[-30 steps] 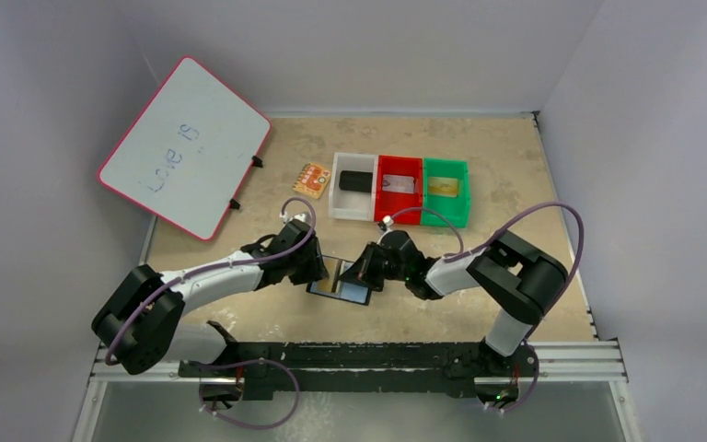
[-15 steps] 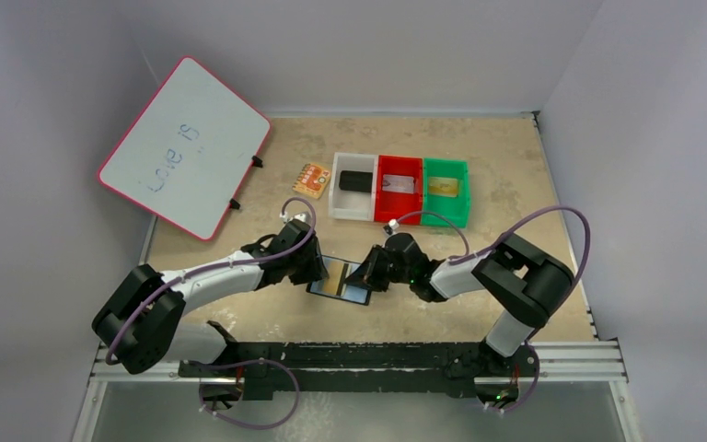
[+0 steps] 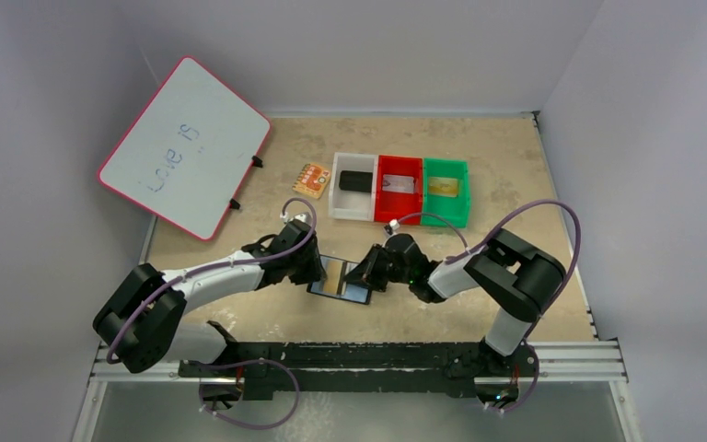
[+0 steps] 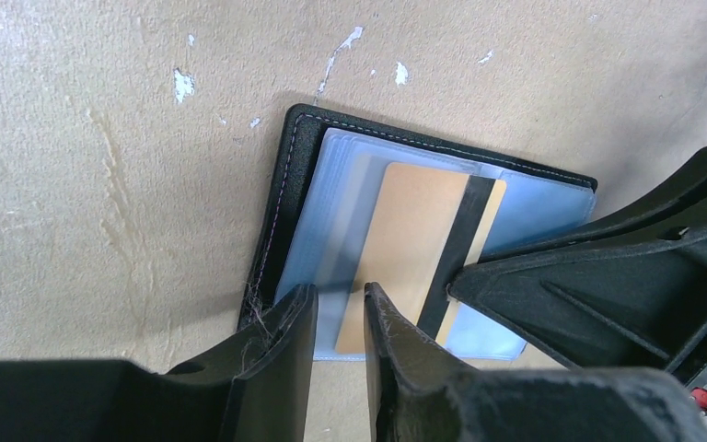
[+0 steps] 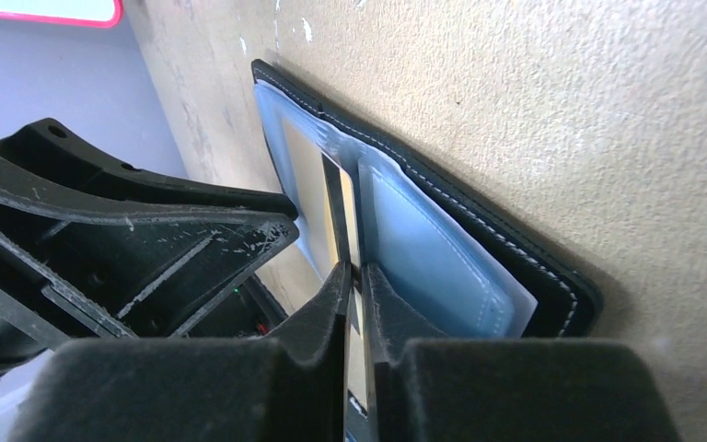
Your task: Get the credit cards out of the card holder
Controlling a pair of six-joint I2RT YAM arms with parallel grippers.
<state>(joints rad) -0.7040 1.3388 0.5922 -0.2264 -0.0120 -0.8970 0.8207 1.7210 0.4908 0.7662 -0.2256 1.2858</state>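
Note:
The card holder (image 3: 357, 294) lies open on the table between both arms, black with pale blue-grey inner faces (image 4: 534, 198). A gold-tan credit card (image 4: 414, 239) with a black stripe lies partly out of its sleeve. My right gripper (image 3: 366, 273) is shut on that card's edge, seen in the right wrist view (image 5: 354, 272) with the card (image 5: 308, 193) running back into the holder (image 5: 442, 249). My left gripper (image 3: 318, 269) sits at the holder's left side, its jaws (image 4: 339, 299) part open on the holder's inner face, with nothing between them.
Three bins stand behind: white (image 3: 339, 203) with a black block, red (image 3: 399, 184) with a silver-grey card, green (image 3: 445, 187) with a gold-tan card. An orange patterned square (image 3: 313, 179) lies left of them. A whiteboard (image 3: 184, 147) leans at the far left.
My right gripper has shifted slightly right, and a little more of the gold-tan card shows on the open holder. The left arm has stayed put.

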